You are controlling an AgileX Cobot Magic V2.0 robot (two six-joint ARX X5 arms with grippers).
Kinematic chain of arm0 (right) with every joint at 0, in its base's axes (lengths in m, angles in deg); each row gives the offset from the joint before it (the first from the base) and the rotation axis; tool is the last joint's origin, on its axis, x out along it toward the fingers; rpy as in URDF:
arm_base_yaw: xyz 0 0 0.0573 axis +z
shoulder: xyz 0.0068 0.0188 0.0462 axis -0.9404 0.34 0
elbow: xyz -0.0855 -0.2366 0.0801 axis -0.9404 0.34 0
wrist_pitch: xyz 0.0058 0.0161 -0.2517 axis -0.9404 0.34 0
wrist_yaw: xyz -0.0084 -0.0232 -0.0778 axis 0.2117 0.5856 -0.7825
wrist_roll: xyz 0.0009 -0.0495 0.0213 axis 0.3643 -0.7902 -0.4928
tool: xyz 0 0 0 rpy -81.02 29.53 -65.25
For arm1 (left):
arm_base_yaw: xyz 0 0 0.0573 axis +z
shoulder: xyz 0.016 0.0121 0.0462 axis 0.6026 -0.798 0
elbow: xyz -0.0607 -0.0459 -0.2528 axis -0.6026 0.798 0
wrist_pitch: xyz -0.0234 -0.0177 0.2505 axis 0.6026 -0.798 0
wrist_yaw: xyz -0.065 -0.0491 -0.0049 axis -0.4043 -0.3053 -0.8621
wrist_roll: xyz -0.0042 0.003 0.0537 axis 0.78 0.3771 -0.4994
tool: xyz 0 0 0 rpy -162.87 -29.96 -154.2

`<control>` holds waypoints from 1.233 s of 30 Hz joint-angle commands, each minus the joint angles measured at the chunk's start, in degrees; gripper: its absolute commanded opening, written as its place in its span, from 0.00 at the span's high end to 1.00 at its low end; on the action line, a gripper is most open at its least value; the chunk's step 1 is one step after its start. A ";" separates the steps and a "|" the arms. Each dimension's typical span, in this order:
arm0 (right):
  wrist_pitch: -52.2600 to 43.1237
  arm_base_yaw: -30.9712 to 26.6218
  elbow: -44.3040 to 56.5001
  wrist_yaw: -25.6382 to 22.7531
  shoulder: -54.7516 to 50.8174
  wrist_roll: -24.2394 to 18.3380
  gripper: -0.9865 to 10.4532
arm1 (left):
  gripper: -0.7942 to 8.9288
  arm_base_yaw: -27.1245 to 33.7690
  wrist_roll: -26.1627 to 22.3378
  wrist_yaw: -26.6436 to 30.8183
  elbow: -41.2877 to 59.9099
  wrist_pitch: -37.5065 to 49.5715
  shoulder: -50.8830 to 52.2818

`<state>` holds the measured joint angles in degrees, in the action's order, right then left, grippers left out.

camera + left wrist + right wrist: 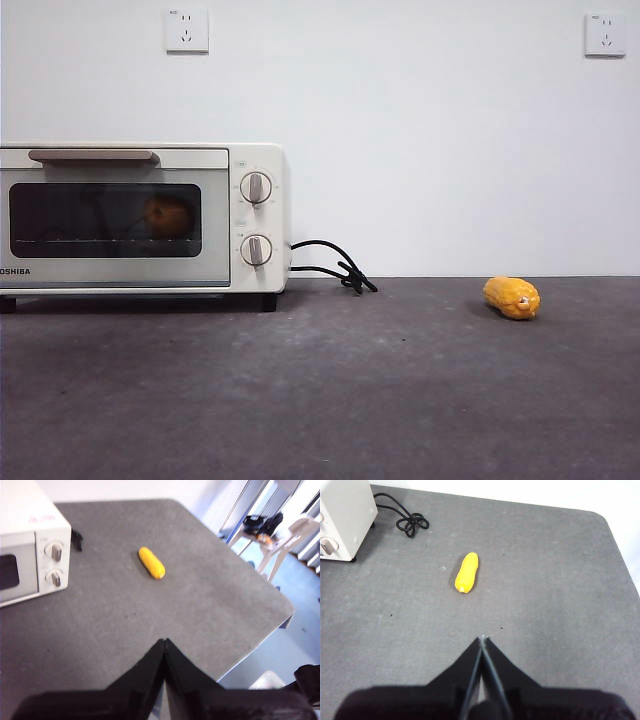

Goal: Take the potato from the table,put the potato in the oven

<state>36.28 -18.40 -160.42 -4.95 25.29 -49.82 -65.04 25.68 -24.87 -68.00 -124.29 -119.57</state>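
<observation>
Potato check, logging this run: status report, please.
Left claw shut, empty, above the table. Right claw likewise. Potato inside the oven, door closed. Only a corn cob left out, well clear.

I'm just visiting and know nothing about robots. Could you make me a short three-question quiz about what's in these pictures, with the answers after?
1. Where is the potato: A) on the table, B) inside the oven behind its shut glass door, C) in a gripper?
2. True or false: the corn cob lies on the table, apart from the oven and beyond its black cord.
3. How do the jaws of the left gripper and right gripper stand, and do they hold anything?

Key: 1. B. 2. True. 3. Both shut, both empty, above the table.
</observation>
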 commanded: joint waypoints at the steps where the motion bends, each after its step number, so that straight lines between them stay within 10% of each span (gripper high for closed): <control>1: 1.25 0.00 0.50 -0.26 0.02 0.63 0.91 | 0.92 0.07 0.37 0.26 0.24 0.28 -1.33; 7: 1.25 0.00 0.50 -0.26 0.02 0.63 0.91 | 0.92 3.56 -20.17 0.87 0.24 0.37 -2.86; 15: 1.27 0.00 0.50 -0.26 0.02 0.66 0.91 | 0.92 12.04 -29.59 6.25 1.79 5.99 -4.48; 37: 1.25 0.00 0.50 -0.26 0.02 0.63 0.91 | 0.92 27.12 -27.58 10.32 53.42 53.59 22.69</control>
<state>36.28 -18.40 -160.42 -4.95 25.29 -49.82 -38.47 -2.94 -14.79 -15.98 -71.87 -97.61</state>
